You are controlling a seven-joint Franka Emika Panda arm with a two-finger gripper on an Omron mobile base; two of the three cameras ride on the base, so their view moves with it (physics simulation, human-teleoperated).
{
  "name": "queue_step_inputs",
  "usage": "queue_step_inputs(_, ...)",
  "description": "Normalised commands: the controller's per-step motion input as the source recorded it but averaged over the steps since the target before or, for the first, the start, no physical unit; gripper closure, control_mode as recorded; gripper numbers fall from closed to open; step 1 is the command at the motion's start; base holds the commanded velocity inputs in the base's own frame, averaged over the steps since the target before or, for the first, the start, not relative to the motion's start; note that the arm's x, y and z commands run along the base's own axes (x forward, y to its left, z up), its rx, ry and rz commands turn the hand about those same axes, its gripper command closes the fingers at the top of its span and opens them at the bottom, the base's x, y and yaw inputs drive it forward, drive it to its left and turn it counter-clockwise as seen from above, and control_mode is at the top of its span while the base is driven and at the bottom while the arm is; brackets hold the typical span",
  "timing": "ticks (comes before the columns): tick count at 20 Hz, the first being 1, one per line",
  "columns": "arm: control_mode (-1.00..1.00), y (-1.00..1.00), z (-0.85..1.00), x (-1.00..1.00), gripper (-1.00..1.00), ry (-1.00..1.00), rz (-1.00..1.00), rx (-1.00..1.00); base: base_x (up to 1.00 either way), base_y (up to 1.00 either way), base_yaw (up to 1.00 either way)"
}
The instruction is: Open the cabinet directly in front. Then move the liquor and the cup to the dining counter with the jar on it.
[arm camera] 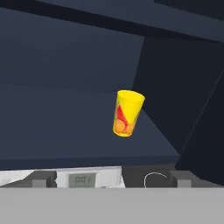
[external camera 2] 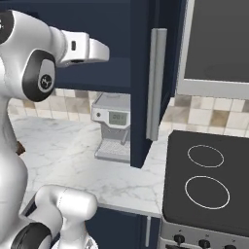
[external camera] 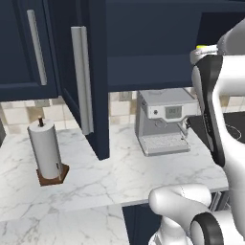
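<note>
The gripper [arm camera: 112,178] stood fully open and empty, the cup [arm camera: 127,113] upright on the cabinet [arm camera: 65,127] shelf at about twelve o'clock beyond its fingertips [arm camera: 43,178], and an off-centre approach could have tipped the light tumbler sideways.

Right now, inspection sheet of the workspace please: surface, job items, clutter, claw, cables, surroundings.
Surface: white marble worktop, tiled backsplash behind.
Job's things: cabinet doors swung open, left door and right door edge-on; yellow cup standing inside on the shelf; liquor not seen.
Clutter: paper towel holder, coffee machine.
Claw: open, aimed into the cabinet, short of the cup, holding nothing.
Cables: nothing seen.
Surroundings: black cooktop to the right, narrower navy door to the left.
</note>
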Motion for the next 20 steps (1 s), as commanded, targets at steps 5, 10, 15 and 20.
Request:
queue_step_inputs(5, -1.0, -0.02, 0.0, 0.25, -1.0, 0.06, 0.0, 0.0, 0.0, 0.0, 0.0)
queue_step_inputs(10, -1.0, -0.18, 0.13, 0.33, -1.0, 0.05, 0.0, 0.04, 0.0, 0.0, 0.0)
queue_step_inputs(15, -1.0, -0.25, 0.23, 0.26, -1.0, 0.01, 0.0, 0.07, 0.0, 0.0, 0.0)
queue_step_inputs(20, -1.0, -0.12, 0.01, 0.42, -1.0, 0.0, 0.02, 0.0, 0.0, 0.0, 0.0)
